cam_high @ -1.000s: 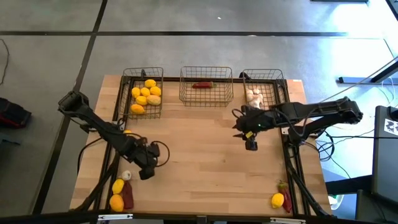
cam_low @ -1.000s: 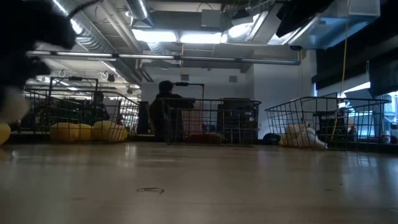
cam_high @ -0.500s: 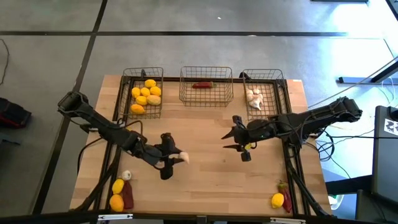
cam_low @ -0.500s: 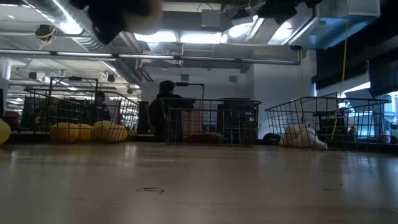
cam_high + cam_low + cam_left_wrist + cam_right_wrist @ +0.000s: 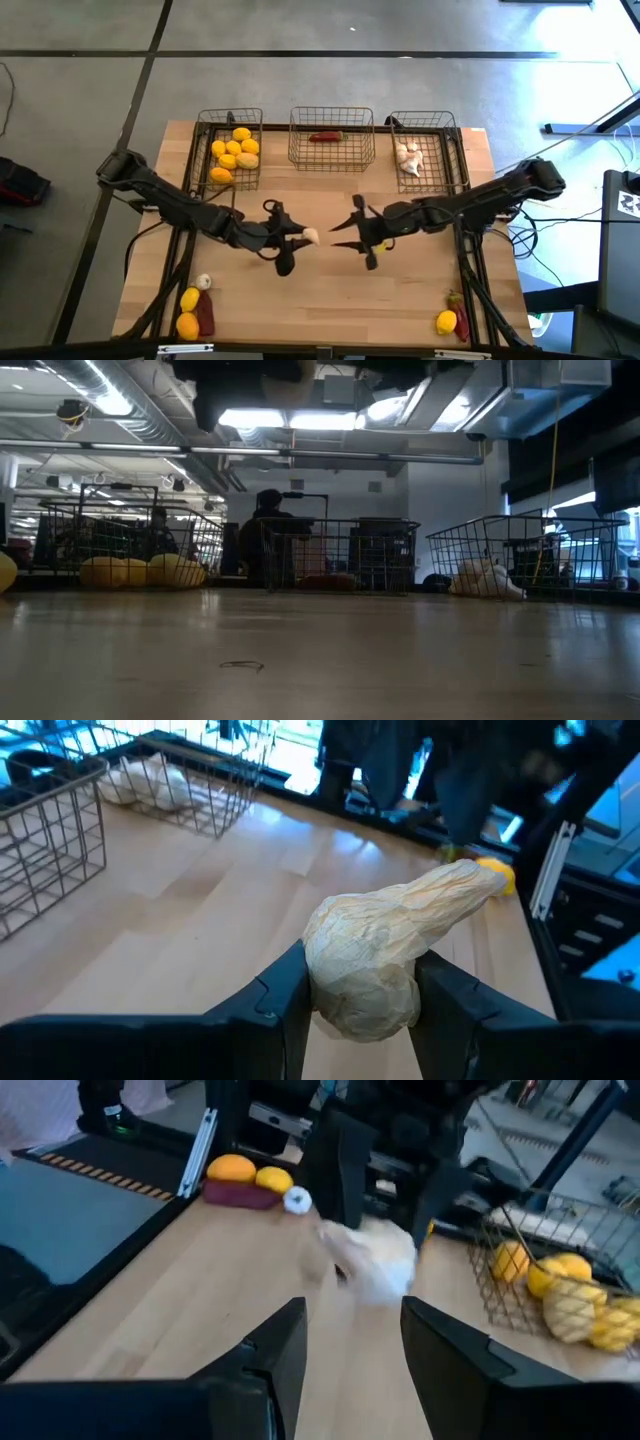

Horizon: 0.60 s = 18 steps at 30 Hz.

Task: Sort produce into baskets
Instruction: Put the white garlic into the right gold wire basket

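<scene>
My left gripper point(image 5: 297, 239) hangs over the middle of the table, shut on a whitish garlic bulb point(image 5: 310, 237). My right gripper point(image 5: 342, 236) faces it from the right, a short gap away. It is open with nothing between its fingers point(image 5: 280, 1348); the bulb point(image 5: 380, 1265) shows just beyond them. At the far edge stand three wire baskets. The left basket point(image 5: 204, 150) holds several lemons. A red chili rests on the floor of the middle basket point(image 5: 331, 155). The right basket point(image 5: 440, 150) holds garlic. My left gripper pinches the bulb's round body point(image 5: 330, 982) between its two fingers point(image 5: 282, 1005). The fingers come nearly level from the table's left. The papery stem point(image 5: 455, 888) points on past the fingertips toward the right arm. The bulb is lifted clear of the table.
At the near left corner lie a garlic bulb point(image 5: 203, 283), two lemons point(image 5: 188, 312) and a chili point(image 5: 205, 318). A lemon point(image 5: 446, 322) and a chili point(image 5: 458, 305) lie at the near right. Bare wood lies under both grippers. A person point(image 5: 265, 535) shows behind the baskets.
My left gripper has risen from the near left and swung toward the table's middle, tipping from pointing down to nearly level, with the garlic bulb lifted clear. My right gripper has come from beside the right basket toward the middle, tipping level, to face the left one.
</scene>
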### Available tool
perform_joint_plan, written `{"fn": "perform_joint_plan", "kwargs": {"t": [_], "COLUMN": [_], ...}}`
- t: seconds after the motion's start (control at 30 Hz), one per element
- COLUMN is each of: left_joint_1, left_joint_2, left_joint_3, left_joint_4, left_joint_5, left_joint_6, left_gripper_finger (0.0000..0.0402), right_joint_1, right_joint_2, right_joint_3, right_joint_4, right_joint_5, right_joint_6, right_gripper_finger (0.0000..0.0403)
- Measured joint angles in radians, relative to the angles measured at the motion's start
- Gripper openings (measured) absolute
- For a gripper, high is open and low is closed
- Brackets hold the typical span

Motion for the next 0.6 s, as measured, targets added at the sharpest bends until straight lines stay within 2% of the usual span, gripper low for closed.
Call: {"fn": "perform_joint_plan", "kwargs": {"t": [0.2, 0.6], "left_joint_1": [0.01, 0.012], "left_joint_2": [0.031, 0.052], "left_joint_3": [0.0, 0.0], "left_joint_4": [0.055, 0.117], "left_joint_5": [-0.001, -0.001], "left_joint_6": [-0.006, 0.005], "left_gripper_finger": [0.0127, 0.0127], "right_joint_1": [0.0, 0.0], "right_joint_2": [0.086, 0.132], "right_joint_3": [0.0, 0.0], "right_joint_4": [0.157, 0.247], "right_joint_5": [0.01, 0.036], "right_joint_6": [-0.01, -0.012], "right_gripper_finger": [0.016, 0.015]}}
